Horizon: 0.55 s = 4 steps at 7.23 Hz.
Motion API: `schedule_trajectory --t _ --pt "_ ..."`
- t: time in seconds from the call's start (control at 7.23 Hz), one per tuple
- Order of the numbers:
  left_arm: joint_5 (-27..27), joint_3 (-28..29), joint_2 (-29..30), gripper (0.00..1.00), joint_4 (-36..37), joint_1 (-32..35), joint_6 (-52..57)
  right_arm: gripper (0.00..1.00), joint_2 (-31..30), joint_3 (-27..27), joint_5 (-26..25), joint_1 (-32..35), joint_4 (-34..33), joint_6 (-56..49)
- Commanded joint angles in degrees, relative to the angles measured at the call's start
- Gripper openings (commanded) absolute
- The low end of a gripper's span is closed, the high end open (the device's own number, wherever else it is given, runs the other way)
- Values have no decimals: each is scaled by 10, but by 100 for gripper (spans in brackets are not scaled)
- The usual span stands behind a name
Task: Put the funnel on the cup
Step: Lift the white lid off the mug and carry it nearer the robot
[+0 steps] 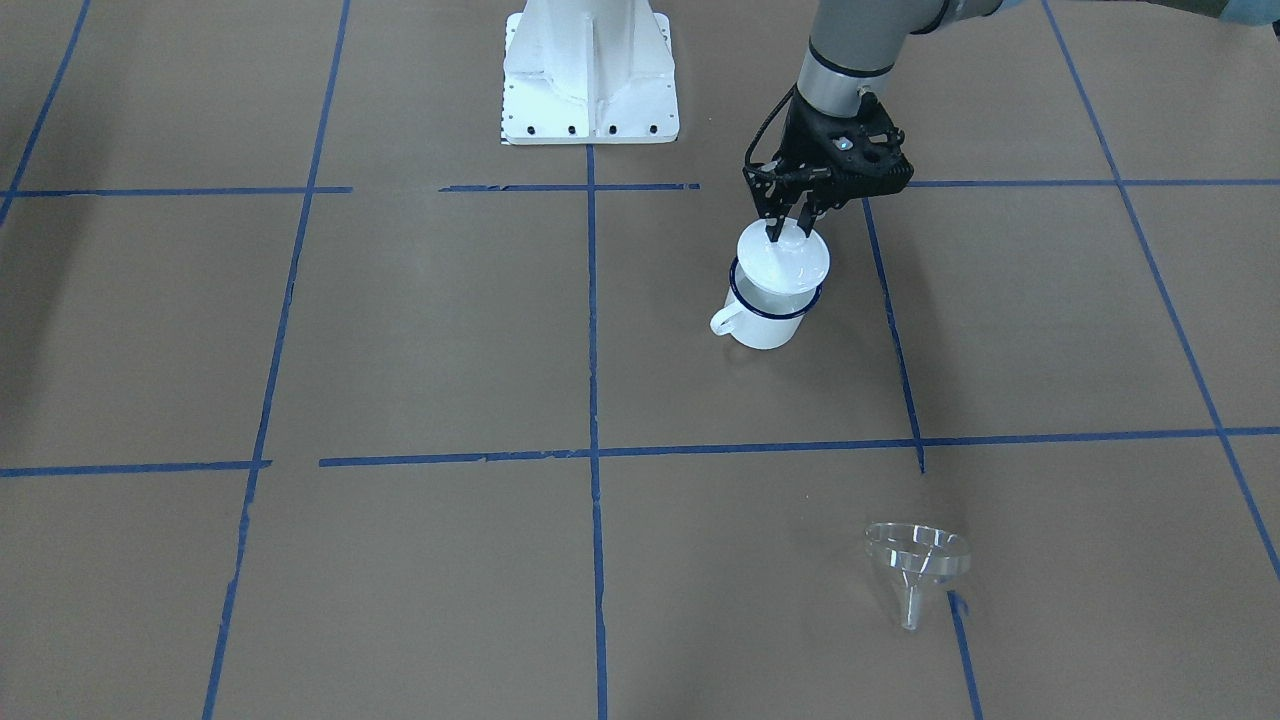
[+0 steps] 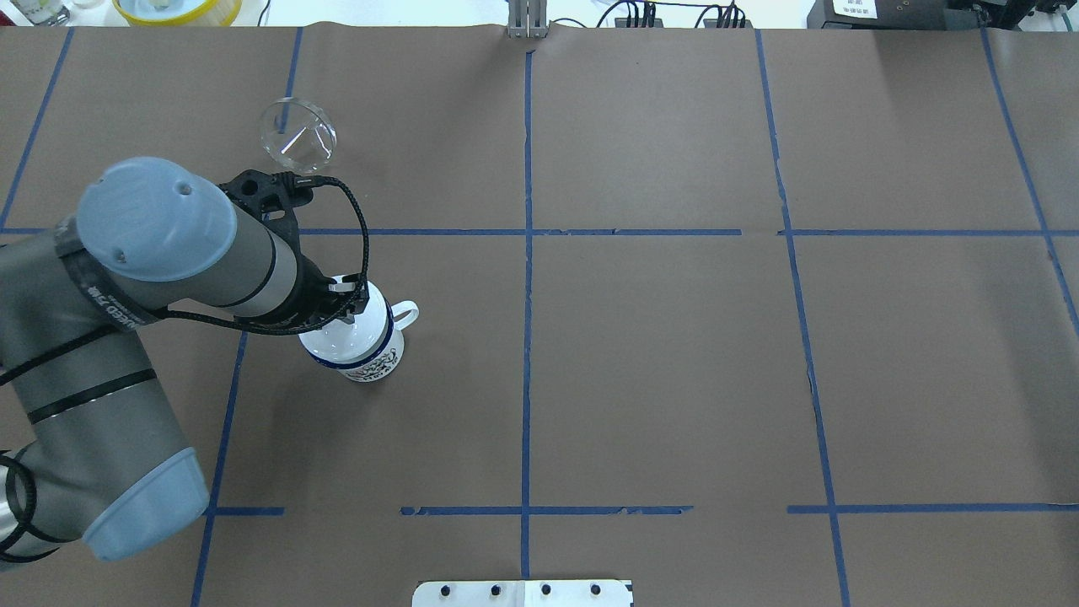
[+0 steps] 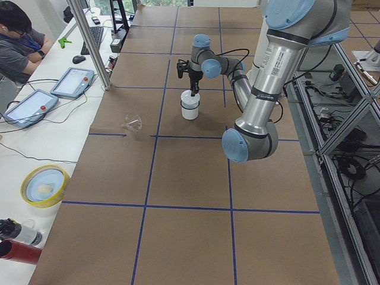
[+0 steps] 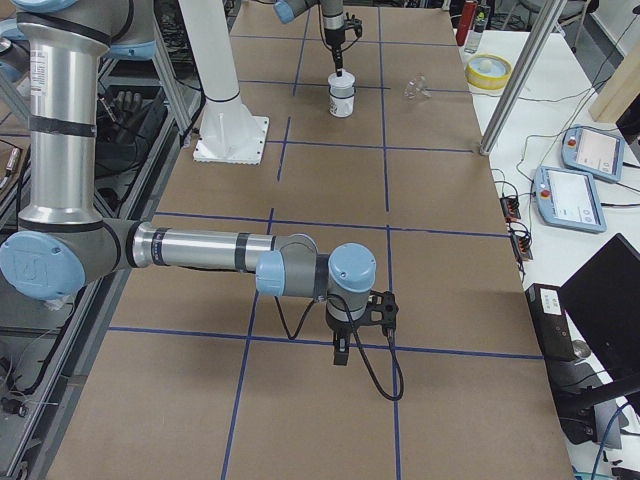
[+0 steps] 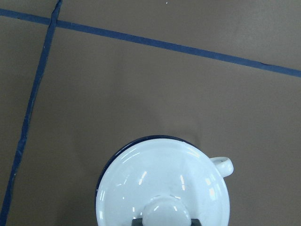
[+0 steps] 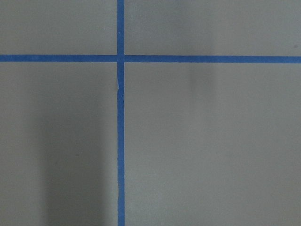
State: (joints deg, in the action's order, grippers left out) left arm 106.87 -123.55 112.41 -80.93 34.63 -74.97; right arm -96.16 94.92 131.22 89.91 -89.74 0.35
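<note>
The cup (image 1: pixel 764 327) is a white enamel mug with a dark blue rim, standing on the brown table with a round white knobbed lid (image 1: pixel 785 262) over its mouth. My left gripper (image 1: pixel 789 234) comes straight down on it and is shut on the lid's knob (image 5: pixel 165 212). In the front view the lid sits slightly raised and offset from the rim. The clear funnel (image 1: pixel 917 556) lies apart on the table, also seen in the overhead view (image 2: pixel 297 131). My right gripper (image 4: pixel 340 356) hangs over the table far from both; I cannot tell if it is open or shut.
Blue tape lines (image 1: pixel 592 330) grid the brown table. The robot's white base (image 1: pixel 590 75) stands at the table's edge. A yellow-rimmed bowl (image 3: pixel 43 185) and tablets (image 3: pixel 72 82) sit on the side bench, where an operator (image 3: pixel 18 41) sits.
</note>
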Motion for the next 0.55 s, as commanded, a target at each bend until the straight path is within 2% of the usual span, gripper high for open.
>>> schedule_trajectory --t 0.0,0.14,0.42 --pt "1 -131 -86 0 44 4 32 100 0 -1 0 0 0 0" --pt "2 -181 -148 0 39 1 43 100 0 0 0 0 0 0" --pt "1 -162 -194 0 8 -23 40 100 0 -1 0 0 0 0"
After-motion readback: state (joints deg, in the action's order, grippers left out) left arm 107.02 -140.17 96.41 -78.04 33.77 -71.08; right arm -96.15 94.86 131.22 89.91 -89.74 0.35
